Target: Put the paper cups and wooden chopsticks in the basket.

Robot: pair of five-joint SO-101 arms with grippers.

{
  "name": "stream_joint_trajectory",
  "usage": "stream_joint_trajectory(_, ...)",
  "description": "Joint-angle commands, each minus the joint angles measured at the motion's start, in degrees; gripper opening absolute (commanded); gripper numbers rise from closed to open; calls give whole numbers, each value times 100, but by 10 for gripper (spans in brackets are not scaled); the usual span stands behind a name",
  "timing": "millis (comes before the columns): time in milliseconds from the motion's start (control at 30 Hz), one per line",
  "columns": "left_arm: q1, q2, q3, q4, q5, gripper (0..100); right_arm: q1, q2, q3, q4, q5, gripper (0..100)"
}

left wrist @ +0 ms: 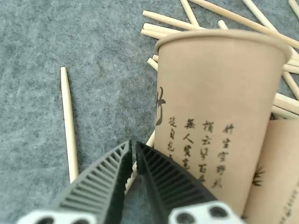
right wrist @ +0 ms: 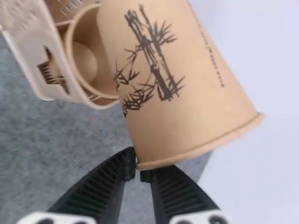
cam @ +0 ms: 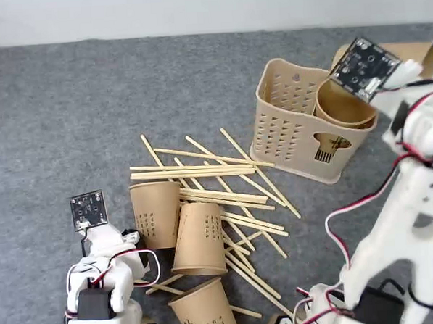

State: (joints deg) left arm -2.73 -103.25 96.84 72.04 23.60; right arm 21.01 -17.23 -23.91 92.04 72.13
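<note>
Three paper cups lie on the grey mat: one (cam: 155, 212) (left wrist: 219, 116), one beside it (cam: 200, 239) and one nearer the front (cam: 202, 308). Wooden chopsticks (cam: 202, 170) are scattered around and under them; one chopstick (left wrist: 69, 126) lies apart. My left gripper (cam: 145, 258) (left wrist: 132, 151) is shut just beside the first cup's base, with no cup between its fingers. The beige basket (cam: 291, 129) (right wrist: 28, 46) holds one cup (cam: 340, 105) (right wrist: 84, 60). My right gripper (right wrist: 138, 168) is shut on the rim of another paper cup (cam: 417, 50) (right wrist: 173, 79), tilted over the basket's far right end.
The grey mat (cam: 69, 126) is bare to the left and behind the pile. A white wall (cam: 194, 11) borders the mat at the back. The right arm's white body and cables (cam: 408, 217) rise to the right of the basket.
</note>
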Motion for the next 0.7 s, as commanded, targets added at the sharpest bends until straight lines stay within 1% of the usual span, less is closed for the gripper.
stream_joint_trajectory(0, 9, -70, -48, 18, -26, 14, 92, 180, -255, -505, 360, 9)
stream_joint_trajectory(300, 9, -70, -48, 18, -26, 14, 57, 734, -246, -1033, 1248, 9)
stream_joint_trajectory(467, 9, -70, -48, 18, -26, 14, 48, 1033, -246, -989, 1697, 9)
stream_joint_trajectory(667, 9, -70, -48, 18, -26, 14, -92, 1068, -255, -989, 2462, 9)
